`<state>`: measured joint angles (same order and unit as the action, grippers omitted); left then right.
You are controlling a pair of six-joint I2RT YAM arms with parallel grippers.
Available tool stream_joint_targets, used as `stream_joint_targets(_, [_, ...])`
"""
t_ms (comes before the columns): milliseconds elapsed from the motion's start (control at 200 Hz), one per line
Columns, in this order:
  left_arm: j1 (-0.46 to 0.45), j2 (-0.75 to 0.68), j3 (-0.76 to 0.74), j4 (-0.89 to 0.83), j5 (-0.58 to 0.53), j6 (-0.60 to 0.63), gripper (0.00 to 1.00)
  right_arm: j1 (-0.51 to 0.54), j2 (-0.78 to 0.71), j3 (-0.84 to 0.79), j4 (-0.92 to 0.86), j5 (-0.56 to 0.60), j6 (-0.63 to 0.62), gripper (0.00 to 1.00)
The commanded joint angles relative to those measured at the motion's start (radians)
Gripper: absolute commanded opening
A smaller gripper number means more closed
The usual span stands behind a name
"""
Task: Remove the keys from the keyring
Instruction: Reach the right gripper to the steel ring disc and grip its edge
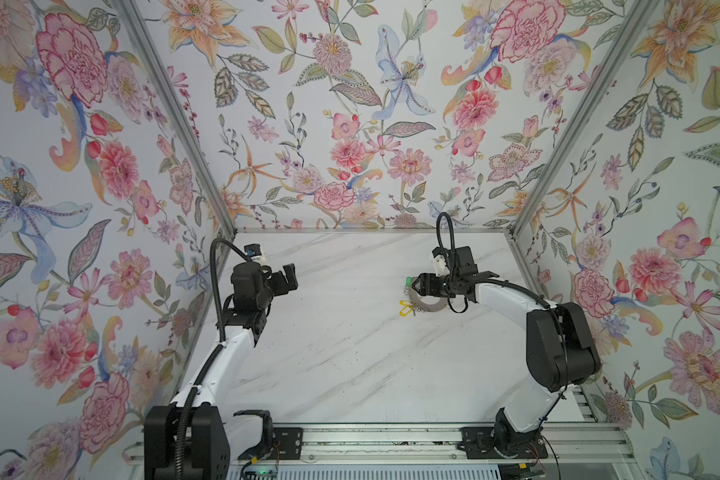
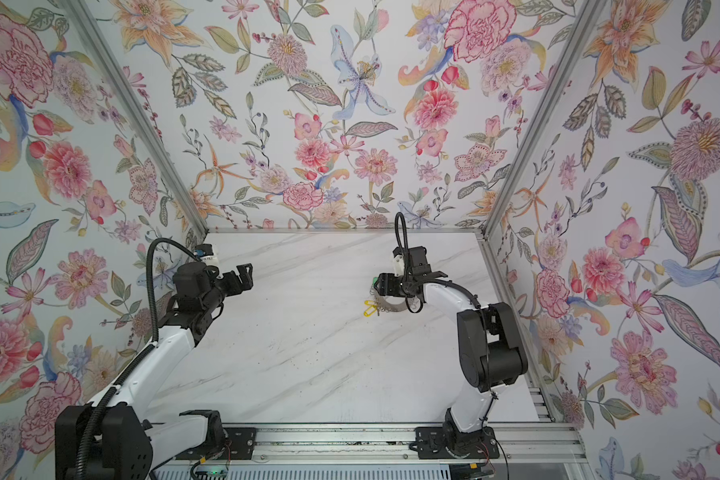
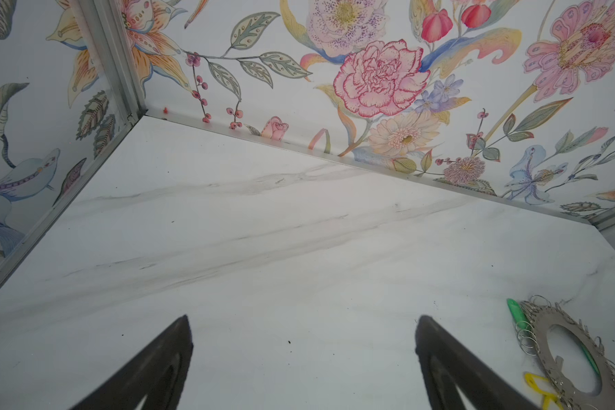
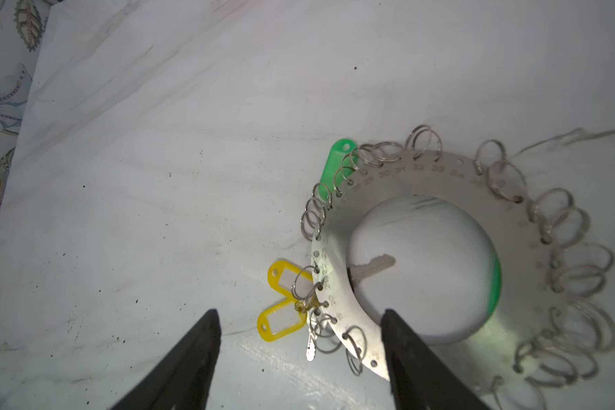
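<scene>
keyring (image 4: 437,170) on table (image 1: 341,353), keys (image 4: 281,321) at its left rim

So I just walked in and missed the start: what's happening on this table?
The right claw hangs over the keyring, which lies flat on the marble table, its fingers apart astride the rim by the yellow-tagged keys. Nothing is gripped. A green tag also remains attached. The left claw waits open, well away.

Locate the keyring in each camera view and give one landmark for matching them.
Top views: the keyring lies right of centre, partly under the right arm.
Left wrist: lower right corner.
Right wrist: right half, middle to bottom.
Shared landmark: the yellow tags at its rim.
</scene>
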<state>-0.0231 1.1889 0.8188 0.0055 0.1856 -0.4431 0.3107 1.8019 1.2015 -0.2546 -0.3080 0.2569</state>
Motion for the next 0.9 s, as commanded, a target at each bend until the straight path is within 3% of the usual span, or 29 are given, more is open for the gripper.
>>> stream_joint_targets(0, [0.009, 0.014, 0.084, -0.250, 0.101, 0.061, 0.99, 0.043, 0.088, 0.108, -0.178, 0.086, -0.044, 0.72])
stream_joint_targets(180, [0.009, 0.025, 0.094, -0.315, 0.068, 0.148, 0.99, 0.107, 0.228, 0.266, -0.318, 0.281, -0.071, 0.73])
stream_joint_targets(525, [0.008, -0.006, -0.052, -0.249, 0.072, 0.145, 0.99, 0.144, 0.340, 0.375, -0.393, 0.377, -0.068, 0.69])
stream_joint_targets(896, [0.007, -0.071, -0.069, -0.230, 0.081, 0.112, 0.99, 0.145, 0.331, 0.355, -0.391, 0.364, -0.081, 0.37])
